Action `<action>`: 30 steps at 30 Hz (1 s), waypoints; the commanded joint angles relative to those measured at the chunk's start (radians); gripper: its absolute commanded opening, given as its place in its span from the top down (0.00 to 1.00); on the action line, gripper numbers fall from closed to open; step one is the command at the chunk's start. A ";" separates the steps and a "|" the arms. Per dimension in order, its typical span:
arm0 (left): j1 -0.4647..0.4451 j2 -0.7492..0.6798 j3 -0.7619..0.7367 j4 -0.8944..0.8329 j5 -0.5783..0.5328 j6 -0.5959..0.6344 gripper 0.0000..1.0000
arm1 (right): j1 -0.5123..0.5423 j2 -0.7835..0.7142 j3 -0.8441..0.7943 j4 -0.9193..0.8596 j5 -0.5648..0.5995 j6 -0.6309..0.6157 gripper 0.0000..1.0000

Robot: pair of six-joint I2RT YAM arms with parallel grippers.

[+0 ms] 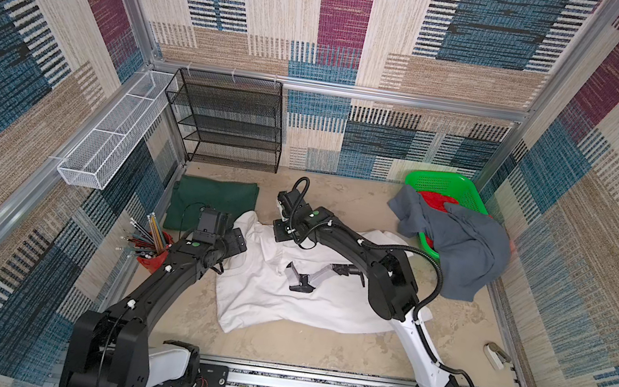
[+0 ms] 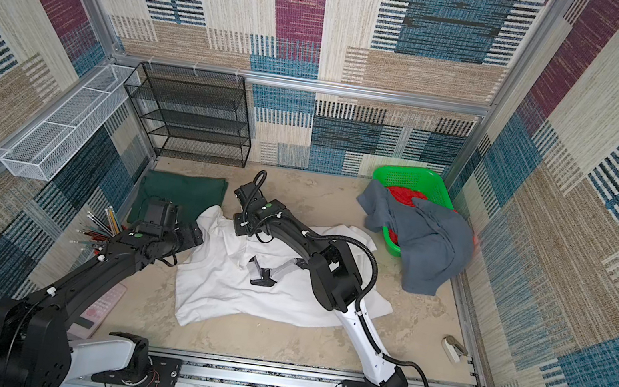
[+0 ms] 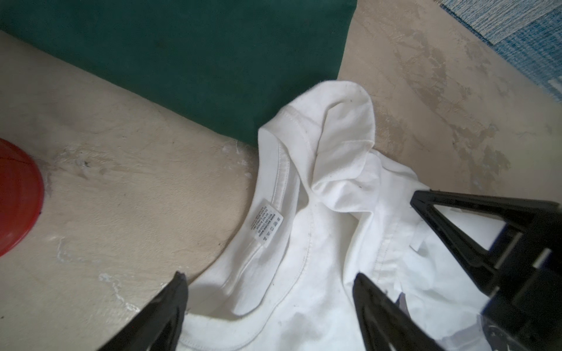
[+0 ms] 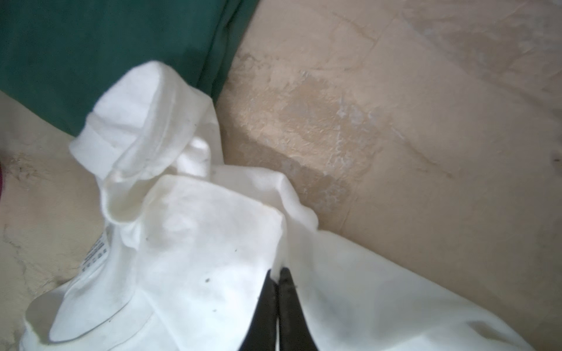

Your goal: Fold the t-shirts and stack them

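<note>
Pinches a raised fold of the crumpled white cotton t-shirt [image 1: 283, 295] with the right gripper [image 4: 278, 275], jaws together, probably to pull it flat. Holds the left gripper [image 3: 270, 279] apart, empty, just above the ribbed collar [image 3: 281, 170]. Just beyond both, the folded dark green t-shirt [image 1: 214, 196], seemingly the stack's base.

— What lies on the beige tabletop [image 1: 317, 347]?
— A crumpled white t-shirt [image 1: 262, 292] mid-table, with a folded dark green t-shirt [image 1: 214, 196] touching it. There is also a red pencil cup [image 1: 147, 261], a black mesh rack [image 1: 226, 122] and a green basket [image 1: 449, 179].
</note>
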State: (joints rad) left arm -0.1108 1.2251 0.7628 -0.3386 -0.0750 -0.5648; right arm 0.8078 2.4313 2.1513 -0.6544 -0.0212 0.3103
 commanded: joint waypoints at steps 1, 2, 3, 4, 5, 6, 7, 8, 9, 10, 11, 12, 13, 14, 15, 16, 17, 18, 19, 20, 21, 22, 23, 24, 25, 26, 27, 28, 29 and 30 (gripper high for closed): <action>0.002 -0.005 -0.005 -0.005 -0.006 0.008 0.14 | 0.015 -0.045 -0.021 0.009 0.029 -0.004 1.00; 0.002 -0.004 -0.006 -0.005 -0.006 0.009 0.14 | 0.022 -0.054 -0.030 0.010 0.036 -0.007 1.00; 0.002 -0.003 -0.006 -0.004 -0.006 0.009 0.14 | 0.026 -0.061 -0.037 0.010 0.035 -0.007 1.00; 0.002 -0.002 -0.005 -0.002 -0.006 0.009 0.14 | 0.027 -0.067 -0.044 0.009 0.028 -0.005 1.00; 0.002 -0.001 -0.006 -0.001 -0.006 0.008 0.14 | 0.031 -0.073 -0.050 0.009 0.019 -0.003 1.00; 0.002 -0.001 -0.007 -0.001 -0.005 0.008 0.14 | 0.033 -0.078 -0.056 0.009 0.011 0.000 1.00; 0.002 -0.001 -0.006 -0.001 -0.006 0.007 0.14 | 0.034 -0.083 -0.062 0.010 0.004 0.002 1.00; 0.002 -0.002 -0.007 -0.002 -0.006 0.006 0.14 | 0.040 -0.091 -0.071 0.013 -0.005 0.000 1.00; 0.002 -0.003 -0.006 -0.006 -0.010 0.002 0.14 | 0.045 -0.099 -0.081 0.015 -0.011 -0.001 1.00; 0.002 -0.007 -0.005 -0.008 -0.015 -0.001 0.14 | 0.052 -0.106 -0.090 0.016 -0.015 -0.002 1.00; 0.002 -0.010 -0.007 -0.011 -0.022 -0.005 0.14 | 0.059 -0.113 -0.099 0.019 -0.022 -0.005 1.00; 0.002 -0.014 -0.008 -0.015 -0.031 -0.010 0.14 | 0.066 -0.118 -0.106 0.021 -0.034 -0.006 1.00; 0.002 -0.019 -0.008 -0.017 -0.041 -0.014 0.14 | 0.073 -0.122 -0.109 0.021 -0.045 -0.006 1.00; 0.002 -0.028 -0.013 -0.021 -0.051 -0.021 0.14 | 0.080 -0.123 -0.111 0.018 -0.055 -0.006 1.00; 0.002 -0.037 -0.017 -0.023 -0.060 -0.027 0.14 | 0.087 -0.123 -0.111 0.015 -0.063 -0.006 1.00; 0.002 -0.047 -0.022 -0.026 -0.069 -0.033 0.13 | 0.094 -0.126 -0.110 0.012 -0.066 -0.006 1.00; 0.003 -0.062 -0.030 -0.030 -0.082 -0.039 0.13 | 0.102 -0.125 -0.112 0.008 -0.066 -0.006 1.00; 0.003 -0.078 -0.038 -0.033 -0.095 -0.046 0.13 | 0.109 -0.124 -0.110 0.004 -0.065 -0.006 1.00; 0.003 -0.094 -0.047 -0.035 -0.108 -0.053 0.13 | 0.116 -0.122 -0.108 0.001 -0.065 -0.006 1.00; 0.003 -0.113 -0.057 -0.036 -0.121 -0.058 0.12 | 0.122 -0.116 -0.102 -0.002 -0.067 -0.007 1.00; 0.004 -0.131 -0.067 -0.035 -0.133 -0.062 0.12 | 0.125 -0.110 -0.095 -0.008 -0.072 -0.007 1.00; 0.005 -0.149 -0.076 -0.034 -0.142 -0.064 0.12 | 0.130 -0.103 -0.084 -0.015 -0.078 -0.007 1.00; 0.006 -0.166 -0.084 -0.034 -0.151 -0.065 0.12 | 0.137 -0.092 -0.069 -0.026 -0.083 -0.007 1.00; 0.008 -0.180 -0.089 -0.036 -0.156 -0.066 0.12 | 0.145 -0.084 -0.056 -0.034 -0.082 -0.007 1.00; 0.008 -0.190 -0.093 -0.038 -0.160 -0.066 0.11 | 0.153 -0.076 -0.046 -0.039 -0.080 -0.010 1.00; 0.010 -0.197 -0.095 -0.041 -0.163 -0.066 0.11 | 0.162 -0.069 -0.038 -0.044 -0.080 -0.010 1.00; 0.011 -0.205 -0.095 -0.043 -0.164 -0.067 0.10 | 0.170 -0.062 -0.030 -0.046 -0.085 -0.011 1.00; 0.011 -0.208 -0.095 -0.044 -0.162 -0.068 0.10 | 0.176 -0.056 -0.024 -0.047 -0.086 -0.011 1.00; 0.013 -0.208 -0.095 -0.045 -0.160 -0.070 0.10 | 0.184 -0.047 -0.014 -0.056 -0.086 -0.011 1.00; 0.014 -0.207 -0.095 -0.045 -0.158 -0.072 0.10 | 0.191 -0.038 -0.001 -0.067 -0.088 -0.011 1.00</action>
State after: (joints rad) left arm -0.1001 1.0222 0.6712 -0.3786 -0.2134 -0.6224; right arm 0.9855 2.3772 2.1258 -0.6964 -0.0963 0.3092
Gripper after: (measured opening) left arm 0.898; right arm 0.048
